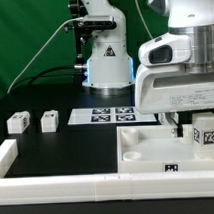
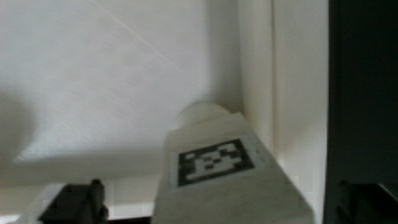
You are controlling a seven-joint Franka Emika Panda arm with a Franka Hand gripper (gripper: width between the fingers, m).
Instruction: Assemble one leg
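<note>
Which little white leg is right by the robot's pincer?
The leg at the exterior view's right, standing on the big white tray under the pincer. Two other legs sit far away on the table.

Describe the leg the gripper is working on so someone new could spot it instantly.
Start at the large white tray-like part in the foreground of the exterior view, then go to its corner on the exterior view's right, under the gripper. The leg stands there, a small white block with a black-and-white marker facing the camera. Unlike the two loose legs on the black table, it stands on the tray.
</note>
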